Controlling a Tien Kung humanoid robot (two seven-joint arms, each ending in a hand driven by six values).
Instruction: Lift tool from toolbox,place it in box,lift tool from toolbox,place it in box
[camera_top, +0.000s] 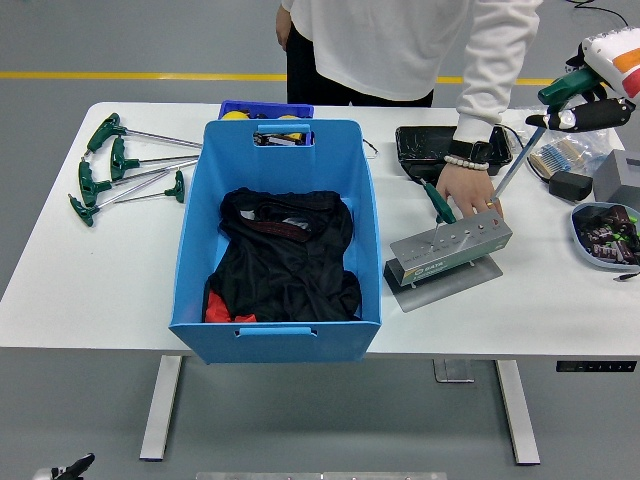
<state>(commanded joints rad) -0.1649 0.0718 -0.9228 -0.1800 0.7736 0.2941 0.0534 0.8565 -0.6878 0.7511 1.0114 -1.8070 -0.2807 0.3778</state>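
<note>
My right hand (590, 100), at the upper right, is shut on the green handle of a T-handle wrench (520, 160). It holds the wrench lifted, with the steel shaft pointing down-left and its tip just above the grey tool holder (446, 253). A second green-handled wrench (436, 206) still stands in the holder. A person's hand (466, 187) rests on the holder's far edge. The big blue box (275, 240) with dark clothing inside stands at the table's middle. The tip of my left gripper just shows at the bottom left.
Several green T-handle wrenches (125, 165) lie at the far left. A black tray (440, 150) sits behind the holder. A blue bowl of small parts (605, 235) and grey blocks (600, 180) are at the right edge. A small blue bin (265, 110) sits behind the box.
</note>
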